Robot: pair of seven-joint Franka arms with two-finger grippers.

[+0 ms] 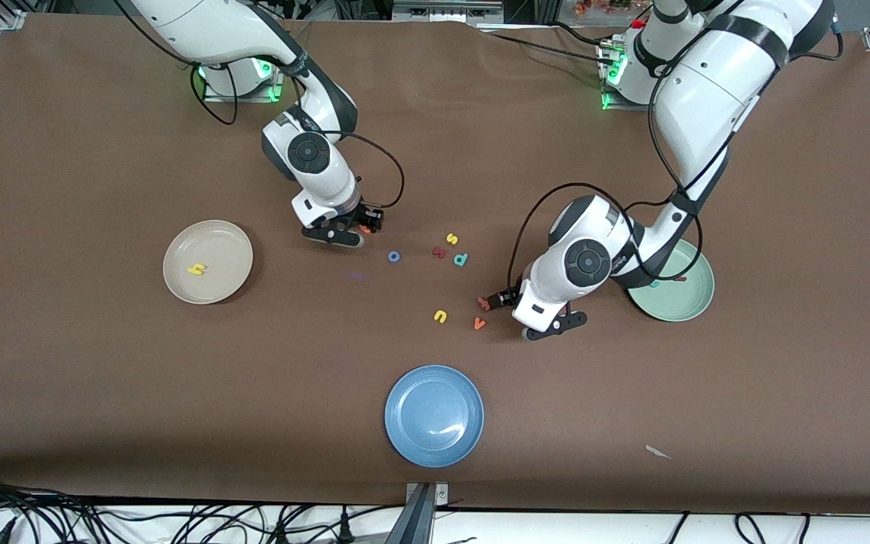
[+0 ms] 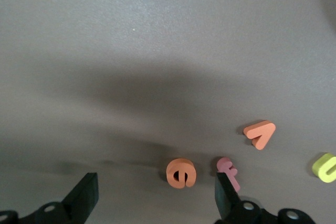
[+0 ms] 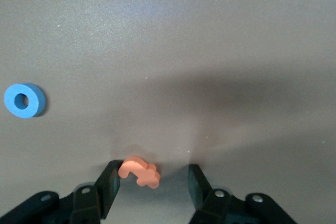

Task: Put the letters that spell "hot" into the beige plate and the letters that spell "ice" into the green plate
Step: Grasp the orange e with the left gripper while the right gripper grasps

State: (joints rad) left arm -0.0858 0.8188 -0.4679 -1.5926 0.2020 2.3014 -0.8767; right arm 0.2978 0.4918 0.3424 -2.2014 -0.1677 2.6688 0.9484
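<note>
The beige plate (image 1: 178,257) is set toward the right arm's end of the bench, and the yellow h (image 1: 195,269) already lies in it. Beside it, toward the bench's middle, the right jaws are lowered to the bench around the orange t (image 3: 139,170). They are half-closed: one finger (image 3: 107,184) is touching the letter, the other is seen standing apart, so no grip is judged to be made yet. The blue o (image 1: 394,256) lies loose just beside them, nearer the front camera. The yellow s (image 1: 451,239), red k (image 1: 439,251) and teal p (image 1: 461,260) are clustered at mid-bench, with the yellow u (image 1: 440,316) and orange v (image 1: 479,323) nearer the front edge. The left jaws are spread wide and hang low over the orange e (image 2: 181,173), with a pink f (image 2: 228,170) just beside one finger. The green plate (image 1: 695,302) lies toward the left arm's end, partly hidden by the arm; what appear to be the teal c (image 1: 654,285) and dark red i (image 1: 680,279) are in it. The foam letters are judged very light, soft and easily shoved aside. The e should be taken across its outer edges, low against the bench, with the f kept clear.
</note>
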